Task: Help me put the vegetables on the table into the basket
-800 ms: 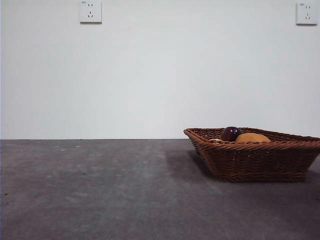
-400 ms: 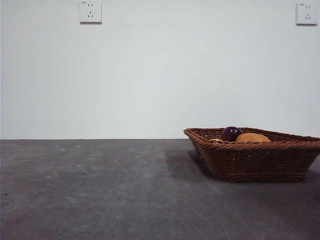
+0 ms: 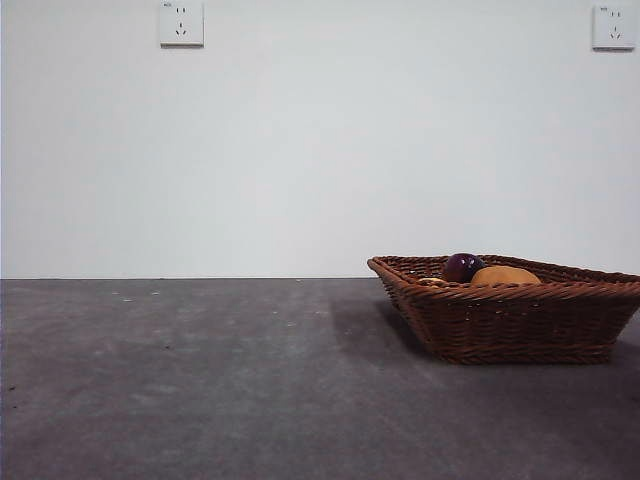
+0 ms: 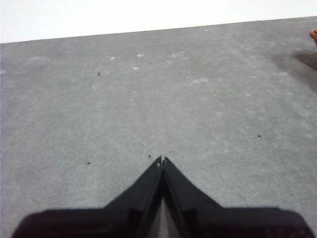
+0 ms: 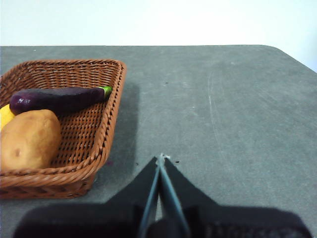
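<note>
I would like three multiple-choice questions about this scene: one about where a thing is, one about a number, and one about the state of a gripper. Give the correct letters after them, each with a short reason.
1. Where does the eggplant lie?
A. on the bare table
B. inside the basket
C. between a gripper's jaws

2. How many vegetables show in the basket in the right wrist view?
A. one
B. three
C. five

3. How do the jaws of the right gripper stand?
A. shut, holding nothing
B. wide open
C. shut on the potato

Answers:
1. B: the eggplant rests on the woven floor, within the rim.
2. B: the eggplant, the potato and a yellow piece at the picture's edge are inside.
3. A: its two tips meet over the grey table, beside the basket, with nothing between them.
</note>
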